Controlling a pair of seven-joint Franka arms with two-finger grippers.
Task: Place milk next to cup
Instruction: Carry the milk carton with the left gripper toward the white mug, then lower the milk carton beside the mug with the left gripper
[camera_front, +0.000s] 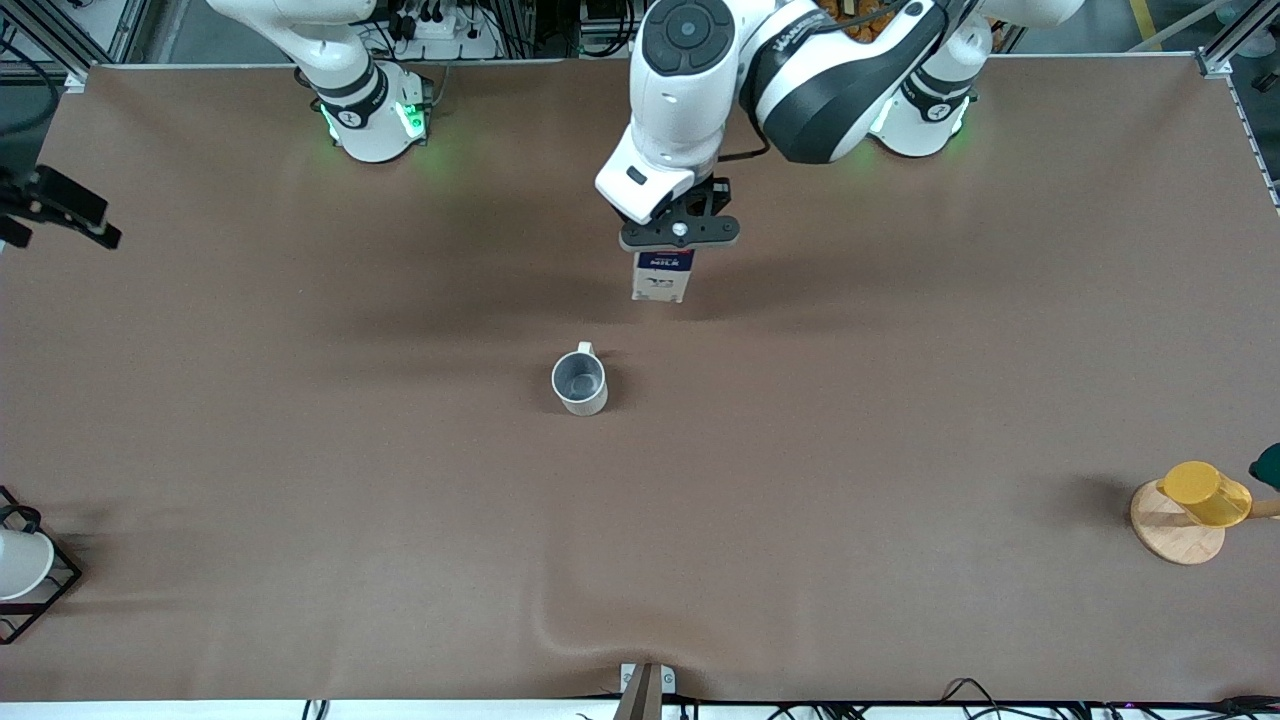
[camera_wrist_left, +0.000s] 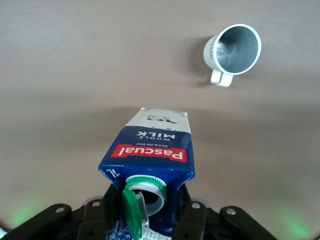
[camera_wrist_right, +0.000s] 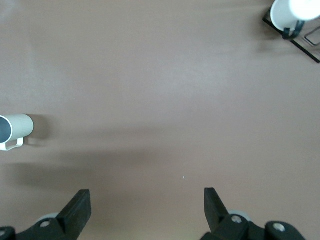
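The left gripper (camera_front: 679, 232) has its jaws clamped on the gabled top of the milk carton (camera_front: 662, 275), which hangs below them over the brown worktop (camera_front: 900, 400), its long axis upright and its base down. In the left wrist view the carton (camera_wrist_left: 150, 155) shows its red label and an open green cap (camera_wrist_left: 134, 210) at the gripped end. There is one carton and one off-white mug (camera_front: 580, 381); the mug stands upright on the worktop, nearer the front camera than the spot under the carton and well apart from it, its handle turned toward the robots' bases. The right gripper (camera_wrist_right: 147, 210) hangs with jaws spread wide, holding nothing. A yellow cup (camera_front: 1205, 493) hangs on a wooden mug stand with a round base, and one white cup (camera_front: 20, 563) sits in a black wire rack (camera_front: 55, 590).
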